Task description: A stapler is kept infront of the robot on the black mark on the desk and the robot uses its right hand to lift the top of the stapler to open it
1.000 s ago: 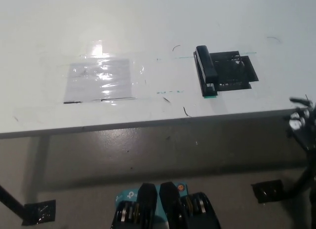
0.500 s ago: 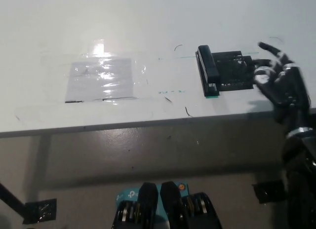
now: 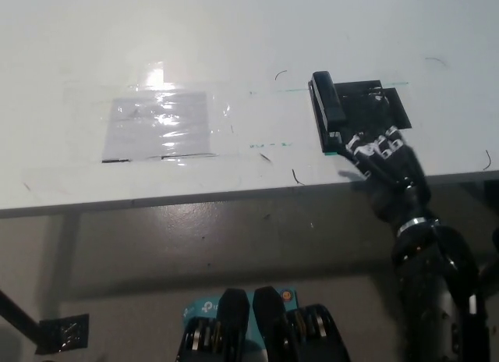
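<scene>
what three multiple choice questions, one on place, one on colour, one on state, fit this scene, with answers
1. Where is the stapler?
A. on the left edge of the black mark
B. on the clear tape patch
C. on the floor

2. What colour is the stapler's top?
A. white
B. red
C. black

3. What state is the stapler in?
A. top raised
B. top down, closed
C. tipped on its side

Answers: 1 A, it lies along the mark's left side. 2 C, the top is black. 3 B, the top lies flat while the right robot hand is at its near end.
</scene>
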`<state>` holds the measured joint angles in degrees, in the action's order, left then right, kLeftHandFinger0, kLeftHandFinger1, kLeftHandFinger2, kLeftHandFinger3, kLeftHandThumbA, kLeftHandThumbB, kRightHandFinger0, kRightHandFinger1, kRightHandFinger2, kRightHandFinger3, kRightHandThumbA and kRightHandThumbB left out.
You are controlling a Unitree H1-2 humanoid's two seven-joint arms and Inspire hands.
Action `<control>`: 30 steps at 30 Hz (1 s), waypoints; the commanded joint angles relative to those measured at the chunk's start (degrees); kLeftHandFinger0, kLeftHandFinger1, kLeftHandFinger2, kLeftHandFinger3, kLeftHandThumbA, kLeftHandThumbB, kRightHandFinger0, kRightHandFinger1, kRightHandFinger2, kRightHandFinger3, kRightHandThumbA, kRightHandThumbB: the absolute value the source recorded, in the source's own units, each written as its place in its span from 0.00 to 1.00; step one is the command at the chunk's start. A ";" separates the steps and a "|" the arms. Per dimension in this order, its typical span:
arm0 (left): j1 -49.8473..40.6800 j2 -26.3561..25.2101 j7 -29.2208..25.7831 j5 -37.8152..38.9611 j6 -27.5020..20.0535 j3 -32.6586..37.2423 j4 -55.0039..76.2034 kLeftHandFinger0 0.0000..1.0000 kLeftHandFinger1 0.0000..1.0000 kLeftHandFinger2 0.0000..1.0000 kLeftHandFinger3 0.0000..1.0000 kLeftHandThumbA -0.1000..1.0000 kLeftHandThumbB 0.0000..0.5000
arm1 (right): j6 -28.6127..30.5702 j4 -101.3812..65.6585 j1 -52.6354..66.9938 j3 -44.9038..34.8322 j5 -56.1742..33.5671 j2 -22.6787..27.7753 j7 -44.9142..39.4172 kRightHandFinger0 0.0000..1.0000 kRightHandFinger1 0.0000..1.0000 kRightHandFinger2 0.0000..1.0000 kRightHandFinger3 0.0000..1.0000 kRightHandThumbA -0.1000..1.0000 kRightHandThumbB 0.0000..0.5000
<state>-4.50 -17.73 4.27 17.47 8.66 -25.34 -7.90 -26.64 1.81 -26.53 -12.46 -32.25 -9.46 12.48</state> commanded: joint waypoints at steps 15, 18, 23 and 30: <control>0.94 -0.54 0.61 0.97 -1.51 -0.01 -0.14 0.52 0.57 0.73 0.89 0.42 0.29 | -0.28 1.65 -6.27 -9.92 -19.01 -9.65 13.62 0.66 0.83 0.93 1.00 1.00 0.00; 0.87 -0.38 0.42 1.10 -1.35 -0.20 -0.28 0.52 0.57 0.72 0.88 0.41 0.32 | -0.28 2.19 -6.58 -10.44 -19.19 -10.06 14.16 0.68 0.84 0.92 1.00 1.00 0.00; 0.79 -0.40 0.41 0.89 -1.25 -0.01 0.14 0.53 0.58 0.74 0.91 0.43 0.32 | 0.64 5.10 -8.69 -11.99 -18.89 -10.22 15.23 0.67 0.84 0.86 1.00 1.00 0.00; 1.04 -0.10 -0.09 1.23 -0.62 -0.33 1.26 0.51 0.57 0.69 0.86 0.41 0.33 | 2.40 8.55 -10.77 -13.80 -17.65 -10.70 17.62 0.70 0.87 1.00 1.00 1.00 0.00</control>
<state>-3.90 -17.57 4.25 17.58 8.55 -25.38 -8.08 -26.32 10.29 -33.94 -25.59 -49.09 -18.03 28.16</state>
